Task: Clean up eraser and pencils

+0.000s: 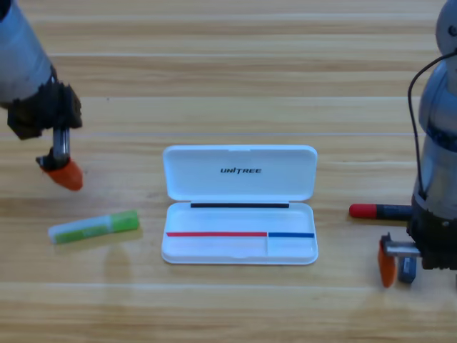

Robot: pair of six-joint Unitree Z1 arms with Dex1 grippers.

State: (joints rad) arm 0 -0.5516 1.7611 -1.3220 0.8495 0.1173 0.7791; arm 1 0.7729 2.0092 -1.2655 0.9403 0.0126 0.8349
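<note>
Both arms reach down: right tool (397, 263) at eraser (407, 269), left tool (63, 173) hovering.

A white case (239, 204) lies open on the wooden table (228, 71), between the two pincers.

White hinged plastic case (239, 207) open at table centre. Pale green capped pencil (93, 226) lies to its left, below left gripper (63, 174). Red-capped black pencil (378, 211) lies to its right; right gripper (396, 266) at small dark eraser (408, 269).
</note>
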